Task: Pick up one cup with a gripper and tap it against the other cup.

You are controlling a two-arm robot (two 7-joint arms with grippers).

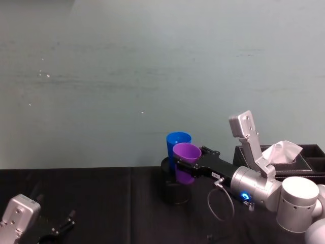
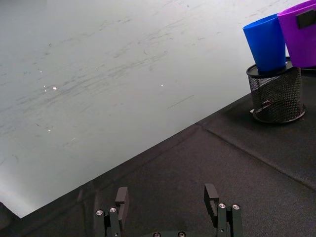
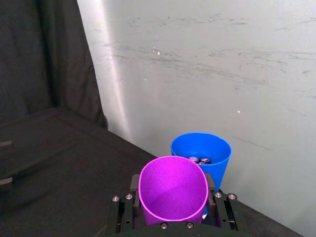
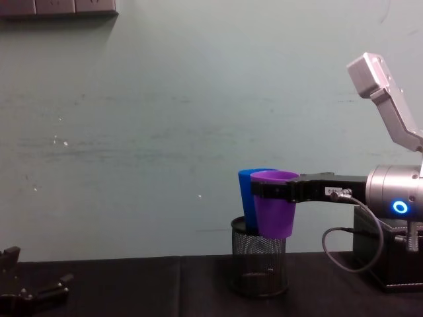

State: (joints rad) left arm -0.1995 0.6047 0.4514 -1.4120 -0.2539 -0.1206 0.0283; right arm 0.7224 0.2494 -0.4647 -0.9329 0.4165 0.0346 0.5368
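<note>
Tablecloth (image 1: 101, 203) is black, wall (image 1: 127, 76) scuffed green; right hand (image 4: 263, 190) grips purple cup (image 4: 274, 214).

You had no text, number or brand that could be read anywhere. The one marking was a small white label (image 1: 217, 175) on the black body of the right gripper (image 1: 185, 165), and its characters were too small to make out.
</note>
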